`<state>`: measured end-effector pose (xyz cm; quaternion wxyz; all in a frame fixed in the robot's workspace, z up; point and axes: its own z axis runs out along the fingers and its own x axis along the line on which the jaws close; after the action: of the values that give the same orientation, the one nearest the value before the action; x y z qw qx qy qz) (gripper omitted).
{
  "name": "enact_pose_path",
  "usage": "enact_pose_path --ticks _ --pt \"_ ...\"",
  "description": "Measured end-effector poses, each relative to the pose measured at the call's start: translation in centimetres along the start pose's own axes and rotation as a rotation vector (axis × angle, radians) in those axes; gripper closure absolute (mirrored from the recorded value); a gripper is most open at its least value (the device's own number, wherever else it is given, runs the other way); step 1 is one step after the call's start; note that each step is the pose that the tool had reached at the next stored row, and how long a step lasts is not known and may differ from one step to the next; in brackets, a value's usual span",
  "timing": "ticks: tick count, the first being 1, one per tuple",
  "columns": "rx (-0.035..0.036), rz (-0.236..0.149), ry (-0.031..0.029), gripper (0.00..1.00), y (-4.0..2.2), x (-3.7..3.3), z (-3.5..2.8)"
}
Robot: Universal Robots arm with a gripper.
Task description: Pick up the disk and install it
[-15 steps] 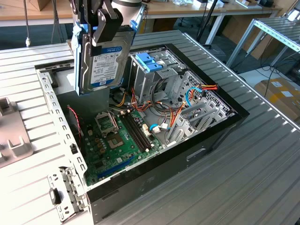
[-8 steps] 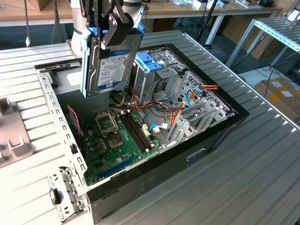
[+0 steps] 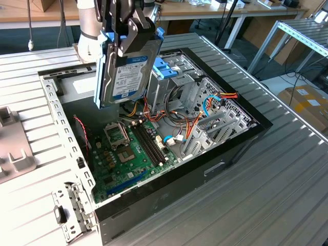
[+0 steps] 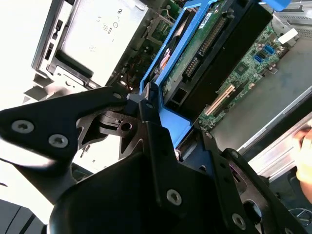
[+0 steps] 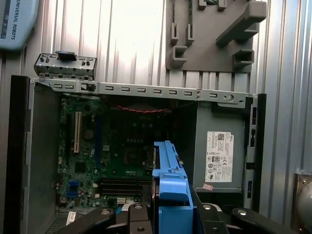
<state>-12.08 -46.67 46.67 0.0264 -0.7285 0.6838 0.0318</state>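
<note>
Disk (image 3: pixel 127 72) w/ blue rails hangs on edge over the open PC case (image 3: pixel 179 192), approx 11 o'clock in exterior view. Your claw (image 3: pixel 128 37) pinches its top end; arm (image 3: pixel 89 28) reaches straight down, motherboard (image 3: pixel 128 154) beneath.

An open computer case (image 3: pixel 220 163) lies on the ribbed worktop (image 3: pixel 277 205), its green motherboard (image 3: pixel 128 154) exposed inside. A grey plastic fixture (image 3: pixel 13 148) rests just beside the case.
</note>
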Motion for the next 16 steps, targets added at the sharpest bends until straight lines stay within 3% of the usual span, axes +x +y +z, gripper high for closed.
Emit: enact_pose_path --ticks 16 --pt "-0.0001 0.0 0.0 0.63 -0.96 1.85 0.03"
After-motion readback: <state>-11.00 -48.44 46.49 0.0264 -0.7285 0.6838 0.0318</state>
